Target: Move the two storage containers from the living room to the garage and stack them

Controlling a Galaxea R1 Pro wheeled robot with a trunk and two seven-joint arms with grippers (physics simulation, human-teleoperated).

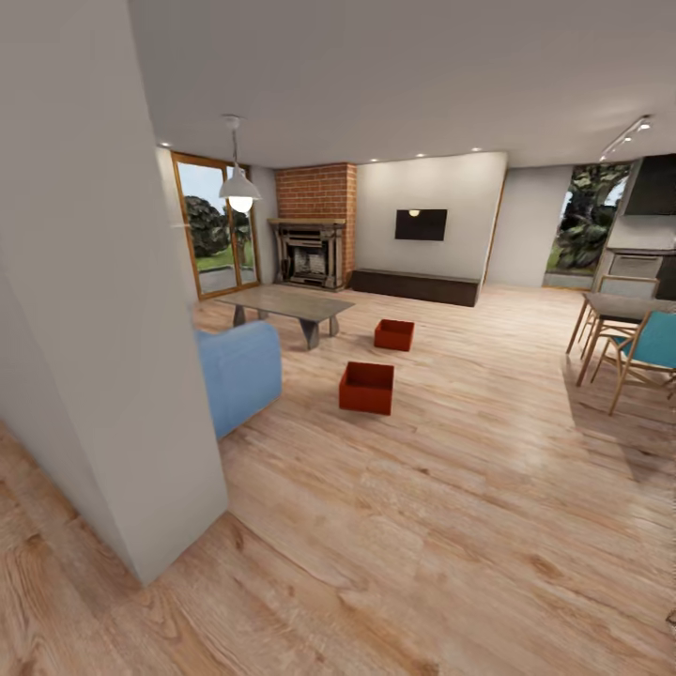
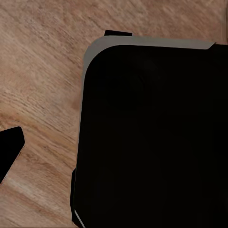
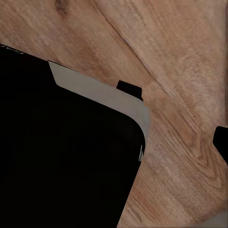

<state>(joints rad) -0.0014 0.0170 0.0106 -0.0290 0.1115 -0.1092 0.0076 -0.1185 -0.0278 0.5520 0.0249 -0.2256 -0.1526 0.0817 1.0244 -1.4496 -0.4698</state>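
A: What is met first at the bottom of the head view?

B: Bare plank floor (image 1: 422, 563) is seen, and at the left a white wall corner (image 1: 113, 376) by which part of the room is hidden. The view is likely taken from a doorway, so the robot is judged to be on its approach.

A: And the hands?

B: In each wrist view a dark rounded body (image 2: 152, 137) is shown above the planks, with only a black tip at the edge. Whether either hand is open or closed cannot be told. Nothing red is seen near them, so nothing is thought to be carried.

A: Where are the containers?

B: Both are left on the floor at mid-frame. The near container (image 1: 366, 387) is set just right of the blue sofa (image 1: 239, 374); the far container (image 1: 394, 334) lies beyond it, beside the grey table (image 1: 286, 305). They are apart, upright and open-topped, so either could be taken from above or by the walls.

A: Beyond that?

B: The brick fireplace (image 1: 316, 225) and a long dark cabinet (image 1: 415, 286) are placed against the far wall, with teal chairs (image 1: 648, 352) at the right edge. The near container is judged the first to be reached.
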